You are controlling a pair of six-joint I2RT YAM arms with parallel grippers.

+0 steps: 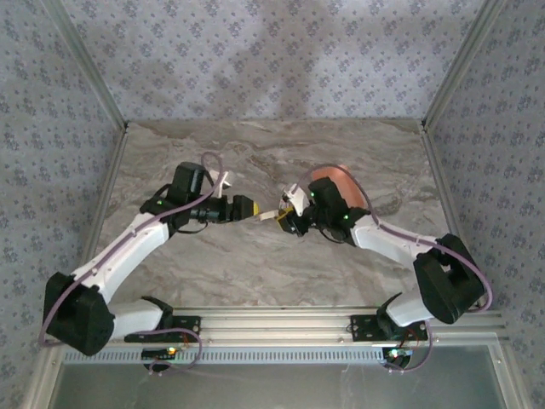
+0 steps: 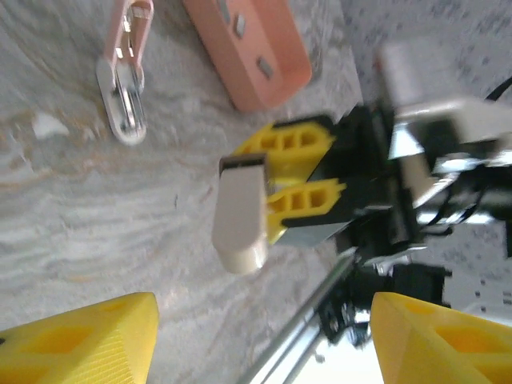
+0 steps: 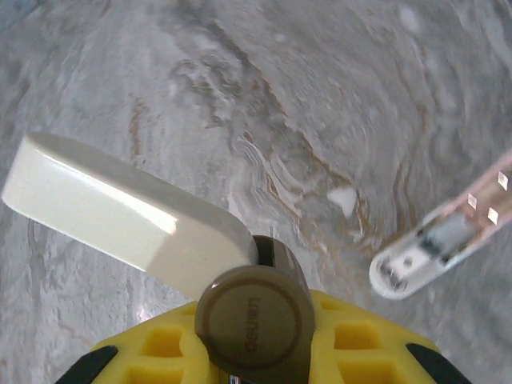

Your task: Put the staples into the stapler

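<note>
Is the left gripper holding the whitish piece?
No, the right gripper clamps the whitish piece; the left gripper stands open and empty.

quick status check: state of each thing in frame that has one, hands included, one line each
stapler: lying on the table, pink top swung open, not held
salmon tray: on the table, a few small pieces inside
whitish oblong piece: clamped at one end in the right hand
left hand: open, holding nothing
right hand: shut on the whitish oblong piece
</note>
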